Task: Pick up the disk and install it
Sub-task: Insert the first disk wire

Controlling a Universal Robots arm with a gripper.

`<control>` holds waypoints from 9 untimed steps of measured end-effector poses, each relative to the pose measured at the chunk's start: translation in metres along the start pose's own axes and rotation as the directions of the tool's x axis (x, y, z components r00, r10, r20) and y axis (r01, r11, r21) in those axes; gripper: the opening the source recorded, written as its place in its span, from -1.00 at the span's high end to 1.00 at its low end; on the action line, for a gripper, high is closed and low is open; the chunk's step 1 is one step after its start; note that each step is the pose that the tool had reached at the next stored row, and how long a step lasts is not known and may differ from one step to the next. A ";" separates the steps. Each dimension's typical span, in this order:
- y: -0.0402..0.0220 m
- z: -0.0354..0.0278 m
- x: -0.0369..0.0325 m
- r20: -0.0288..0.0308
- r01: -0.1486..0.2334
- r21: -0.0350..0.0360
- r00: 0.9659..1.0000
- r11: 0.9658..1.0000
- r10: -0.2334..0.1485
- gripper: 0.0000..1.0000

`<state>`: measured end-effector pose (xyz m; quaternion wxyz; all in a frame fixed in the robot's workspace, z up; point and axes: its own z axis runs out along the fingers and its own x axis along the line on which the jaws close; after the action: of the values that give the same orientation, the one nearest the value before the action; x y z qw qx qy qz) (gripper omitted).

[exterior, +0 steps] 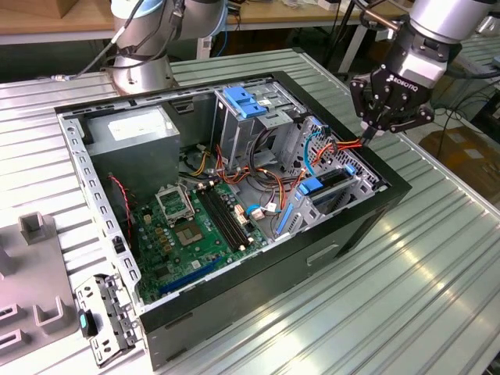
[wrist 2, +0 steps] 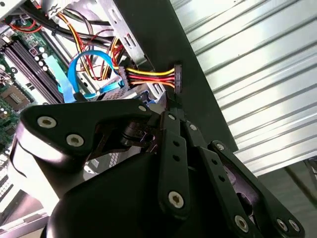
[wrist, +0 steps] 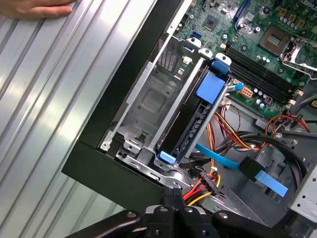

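My tool (exterior: pixel 373 129) grips the power plug (wrist 2: pixel 177 78) at the case (exterior: pixel 328 250) edge.
The disk (wrist: pixel 198 116) sits in its bay by that edge; I judge the plug should go in straight, wires unstrained.

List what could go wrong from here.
1. The claw sits shut right by the power plug; moving off could snag its wires and tug them.
2. The blue cable loops close beside the disk in its bay and might get caught.
3. A hand rests on the table near the case; a swing might hit it.
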<state>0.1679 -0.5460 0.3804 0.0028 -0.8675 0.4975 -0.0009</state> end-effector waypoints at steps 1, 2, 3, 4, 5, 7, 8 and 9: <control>-0.0009 0.0000 -0.0001 0.000 0.005 0.000 1.000 1.000 -0.005 0.79; -0.0026 0.0000 0.0000 0.000 0.021 0.000 1.000 1.000 -0.021 0.79; -0.0027 0.0000 -0.0001 0.000 0.056 0.000 0.998 0.998 -0.056 0.79; -0.0028 0.0000 -0.0001 0.000 0.090 0.000 0.996 0.996 -0.090 0.79; -0.0028 0.0001 -0.0001 0.001 0.114 0.000 0.993 0.993 -0.114 0.79; -0.0028 0.0005 -0.0001 0.001 0.161 0.000 0.987 0.987 -0.161 0.79; -0.0028 0.0008 -0.0001 0.001 0.180 0.000 0.984 0.984 -0.180 0.79; -0.0028 0.0010 -0.0001 0.001 0.196 0.000 0.981 0.981 -0.196 0.79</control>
<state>0.1702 -0.5445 0.3795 0.0029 -0.9122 0.4097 -0.0007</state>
